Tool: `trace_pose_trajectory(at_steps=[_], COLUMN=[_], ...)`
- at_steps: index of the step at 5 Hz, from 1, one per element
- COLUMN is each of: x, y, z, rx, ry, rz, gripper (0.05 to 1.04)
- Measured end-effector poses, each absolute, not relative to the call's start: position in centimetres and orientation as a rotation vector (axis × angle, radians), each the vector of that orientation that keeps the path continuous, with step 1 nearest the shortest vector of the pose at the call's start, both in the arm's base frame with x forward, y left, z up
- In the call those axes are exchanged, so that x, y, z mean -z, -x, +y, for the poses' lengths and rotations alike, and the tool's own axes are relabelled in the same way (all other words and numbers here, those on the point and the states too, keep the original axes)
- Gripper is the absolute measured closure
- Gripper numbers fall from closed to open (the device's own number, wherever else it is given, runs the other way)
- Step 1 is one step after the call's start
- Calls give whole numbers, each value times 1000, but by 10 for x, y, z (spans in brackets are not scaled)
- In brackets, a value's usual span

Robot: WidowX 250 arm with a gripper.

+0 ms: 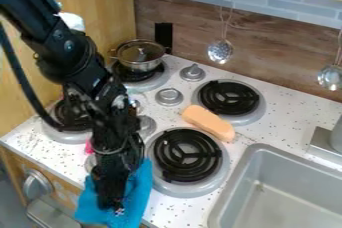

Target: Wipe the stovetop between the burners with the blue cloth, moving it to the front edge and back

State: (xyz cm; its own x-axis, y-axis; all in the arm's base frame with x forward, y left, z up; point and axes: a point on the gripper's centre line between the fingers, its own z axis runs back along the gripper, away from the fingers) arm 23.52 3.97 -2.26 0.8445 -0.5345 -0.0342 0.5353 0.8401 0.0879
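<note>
My black gripper (117,199) hangs down at the lower left of the stove top, over a blue cloth (139,187) at the counter's front edge. The cloth shows on both sides of the gripper and touches or lies right behind it; whether it is gripped is hidden. A peach-coloured oblong block (208,122) lies between the two right burners. On the back left burner stands a silver pot (140,57) with a glass lid. A small pink thing (89,146) shows just left of the arm.
The front right burner (188,155) is right of the gripper, the back right burner (229,97) farther back. Metal knobs (169,96) stand between the burners. A grey sink (280,192) is at the lower right. Ladles (220,51) hang at the back wall.
</note>
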Motion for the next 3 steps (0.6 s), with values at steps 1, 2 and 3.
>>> trace_pose_trajectory(at_steps=[1,2,3], x=[17,11,11], y=[-290,-324,-339], z=[51,69,73], rx=[487,404,367], ry=[-103,-105,-100], rz=[-53,-81,-73], gripper=[964,965,965])
